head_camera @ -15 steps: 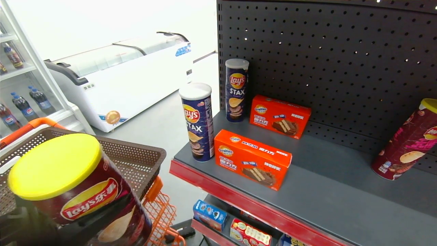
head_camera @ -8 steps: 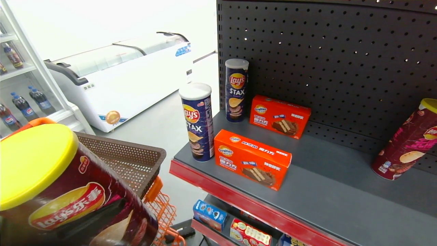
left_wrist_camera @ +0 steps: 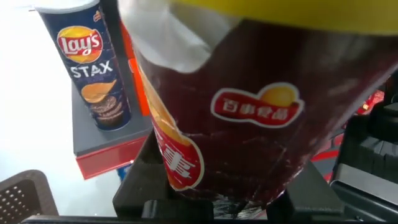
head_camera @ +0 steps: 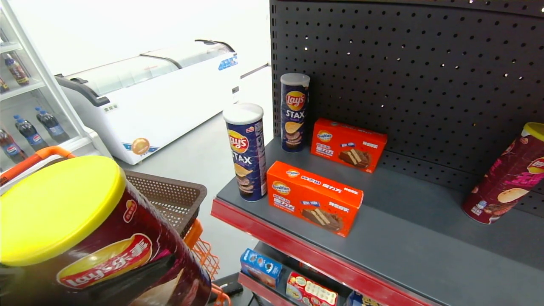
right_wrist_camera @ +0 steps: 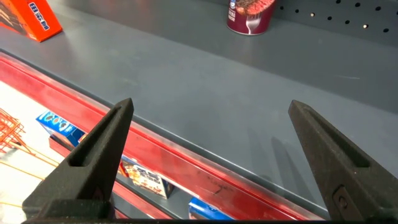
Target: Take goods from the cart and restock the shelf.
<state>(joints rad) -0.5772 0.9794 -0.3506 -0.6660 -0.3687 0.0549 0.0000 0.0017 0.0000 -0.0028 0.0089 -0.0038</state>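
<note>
The red chip canister (head_camera: 102, 238) with the yellow lid is pinched between the fingers of the left gripper (left_wrist_camera: 230, 193), close by the brown cart basket (head_camera: 170, 195). Ahead of that gripper a blue chip canister (left_wrist_camera: 87, 68) stands at the shelf (head_camera: 403, 242) corner. The right gripper (right_wrist_camera: 211, 155) hangs spread wide with nothing between its fingers, over the shelf's grey deck. A second red canister (right_wrist_camera: 249, 15) stands well beyond it.

Head view looks down at shelf (head_camera: 408, 238); wrist views close (same shelf edge).
</note>
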